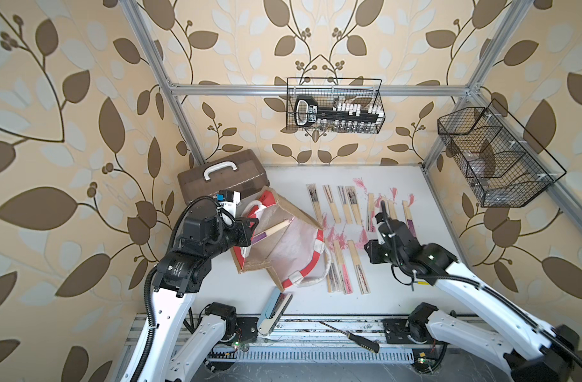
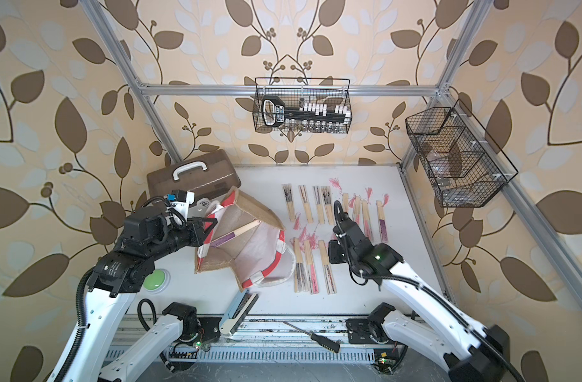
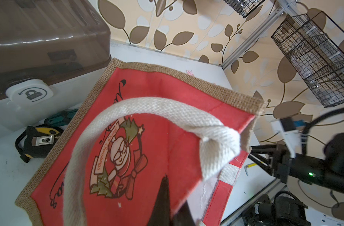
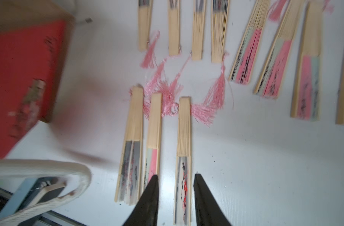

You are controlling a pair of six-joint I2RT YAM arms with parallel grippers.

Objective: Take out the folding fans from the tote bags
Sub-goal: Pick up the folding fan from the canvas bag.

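The brown tote bag (image 1: 284, 254) lies open on the white table (image 1: 402, 284) with one folding fan (image 1: 272, 230) inside. The left claw (image 1: 254, 227) is clenched on the bag's rim. The right claw (image 4: 175, 176) is spread apart above the other fans (image 1: 332, 203), which lie in rows on the table.

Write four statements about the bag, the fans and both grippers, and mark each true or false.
1. A folding fan with purple paper lies inside the brown jute tote bag. True.
2. The right gripper is clamped shut on a fan. False: its jaws stand apart, over a bamboo-ribbed fan with red print that lies on the white table.
3. The left gripper is shut on the bag's rim. True.
4. The light-blue stapler-like tool sits in a wire basket. False: it lies at the table's front edge, near the bag.
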